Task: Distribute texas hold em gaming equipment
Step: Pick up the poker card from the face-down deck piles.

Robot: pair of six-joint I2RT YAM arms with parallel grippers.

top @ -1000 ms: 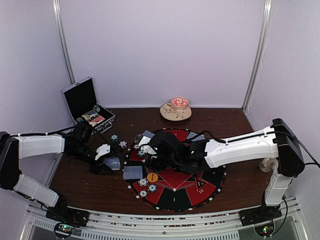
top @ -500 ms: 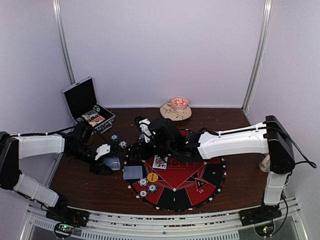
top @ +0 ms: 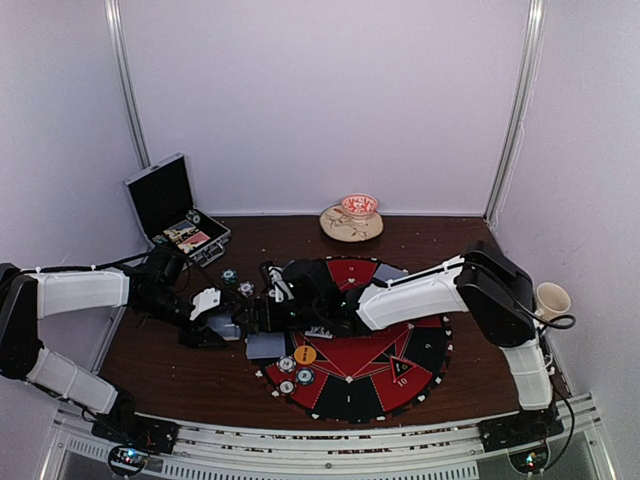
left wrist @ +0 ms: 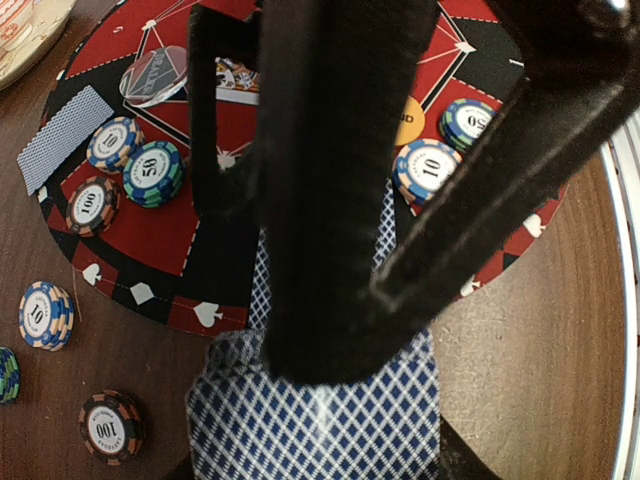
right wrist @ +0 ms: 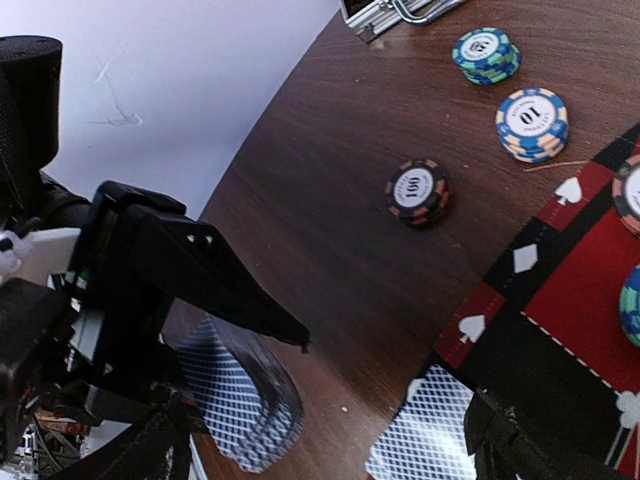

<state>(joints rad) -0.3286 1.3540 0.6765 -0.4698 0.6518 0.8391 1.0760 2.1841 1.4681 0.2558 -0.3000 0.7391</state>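
Biggest first: brown wooden table [top: 170, 385], with the round red-and-black mat [top: 350, 397] in the middle of it. The black case [top: 160, 195] sits open at the far left corner.

The right arm is stretched left across the mat. We see the right gripper [right wrist: 330, 438] just past the mat's left rim, low over the wood, fingers spread wide with nothing between them. It points at the left gripper [top: 210, 322], close to it but not touching.

The left gripper is above the table left of the mat, fingers closed down on a deck [left wrist: 310, 430] of blue-diamond-backed cards. The cards are fanned a bit under the fingers.

There is a loose card [top: 265, 345] face down on the mat's near-left rim and a second card [left wrist: 62, 140] face down further along the rim.

On bare wood left of the mat we count three chip stacks, well apart: a dark "100" stack [right wrist: 418, 190], a blue "10" stack [right wrist: 532, 123] and a teal stack [right wrist: 486, 53]. More chips [top: 288, 365] are clustered on the mat's near-left part, with an orange disc [top: 305, 354] just beside them.
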